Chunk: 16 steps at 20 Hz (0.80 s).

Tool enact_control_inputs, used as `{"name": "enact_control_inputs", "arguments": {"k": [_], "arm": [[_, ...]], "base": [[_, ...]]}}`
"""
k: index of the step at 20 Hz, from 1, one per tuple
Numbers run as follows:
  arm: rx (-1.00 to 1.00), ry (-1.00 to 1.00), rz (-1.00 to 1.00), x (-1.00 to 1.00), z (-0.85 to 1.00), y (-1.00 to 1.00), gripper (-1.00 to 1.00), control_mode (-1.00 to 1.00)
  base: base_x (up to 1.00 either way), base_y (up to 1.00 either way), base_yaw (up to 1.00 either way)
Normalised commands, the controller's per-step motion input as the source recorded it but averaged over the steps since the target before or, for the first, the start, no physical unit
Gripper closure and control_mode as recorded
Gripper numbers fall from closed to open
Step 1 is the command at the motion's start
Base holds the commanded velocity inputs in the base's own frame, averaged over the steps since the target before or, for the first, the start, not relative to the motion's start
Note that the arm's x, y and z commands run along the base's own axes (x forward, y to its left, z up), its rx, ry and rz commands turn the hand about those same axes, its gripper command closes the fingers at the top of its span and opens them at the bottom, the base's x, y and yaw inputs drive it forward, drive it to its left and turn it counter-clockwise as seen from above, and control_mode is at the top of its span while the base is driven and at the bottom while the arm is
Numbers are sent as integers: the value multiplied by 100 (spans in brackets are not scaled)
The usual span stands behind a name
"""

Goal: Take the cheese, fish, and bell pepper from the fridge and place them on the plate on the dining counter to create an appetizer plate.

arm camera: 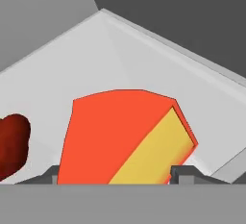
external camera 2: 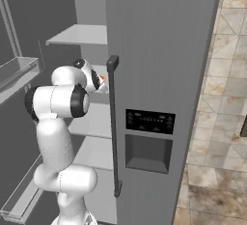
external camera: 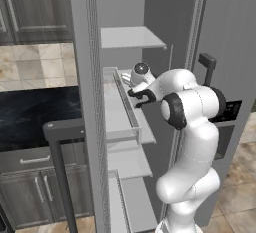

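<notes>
Fridge shelf — jaws straddling cheese, not yet clamped; off-centre close could skid wedge into bell pepper.

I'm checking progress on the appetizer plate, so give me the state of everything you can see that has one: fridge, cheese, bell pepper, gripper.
fridge: left door swung open, right door shut.
cheese: lying on a pale fridge shelf, between the fingertips, not lifted.
bell pepper: resting on the same shelf, apart from the cheese, untouched.
gripper: inside the fridge, jaws set either side of the cheese; contact cannot be told.
</notes>
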Motion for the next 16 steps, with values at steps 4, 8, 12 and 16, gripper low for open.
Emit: {"name": "enact_control_inputs", "arguments": {"k": [4,8,12,16], "arm": [[9,-8,0,-100,27,-2,100,-100],[8,-3,2,-100,41,-1,100,-100],[7,2,7,-100,57,0,100,-100],[5,15,11,-100,69,0,100,-100]], "base": [[0,0,0],[0,0,0],[0,0,0],[0,0,0]]}}
